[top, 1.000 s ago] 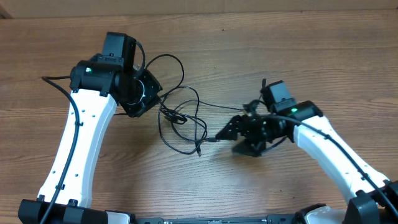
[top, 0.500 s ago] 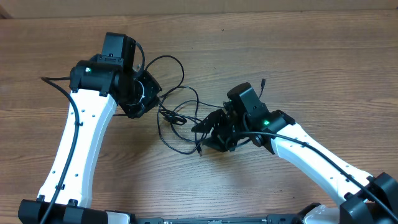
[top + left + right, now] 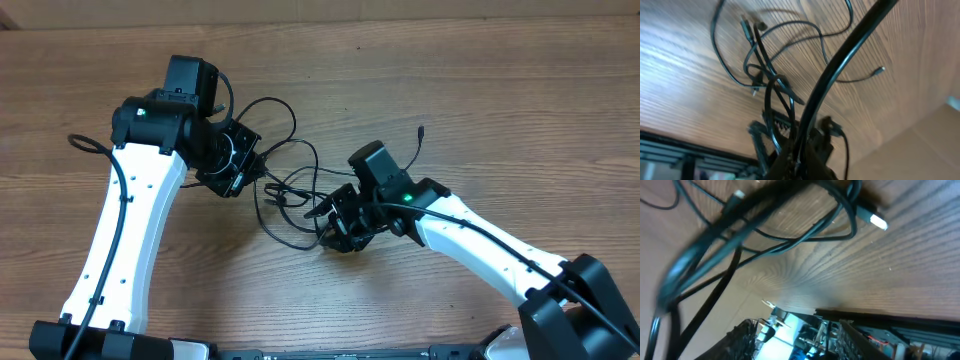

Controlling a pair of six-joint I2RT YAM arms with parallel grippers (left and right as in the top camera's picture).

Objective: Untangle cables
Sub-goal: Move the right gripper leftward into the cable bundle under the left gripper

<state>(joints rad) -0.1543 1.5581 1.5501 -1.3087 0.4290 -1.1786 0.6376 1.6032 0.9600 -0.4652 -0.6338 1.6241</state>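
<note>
A tangle of thin black cables [image 3: 290,190] lies on the wooden table between the two arms. My left gripper [image 3: 248,165] is at the tangle's left side and is shut on a cable strand. In the left wrist view the jaws [image 3: 800,162] pinch a black cable [image 3: 840,60] that rises away from them, with loops beyond. My right gripper [image 3: 326,215] is at the tangle's right lower edge, open. In the right wrist view its fingers [image 3: 800,340] are spread, and cable loops [image 3: 790,240] with a silver plug [image 3: 877,221] hang just above them.
One loose cable end [image 3: 422,130] reaches out to the right of the tangle and also shows in the left wrist view [image 3: 881,70]. The table's front edge and frame [image 3: 880,325] lie behind the right fingers.
My right arm has swept left from the table's right-centre into the right edge of the tangle. My left gripper has shifted slightly right and down, still holding its strand.
</note>
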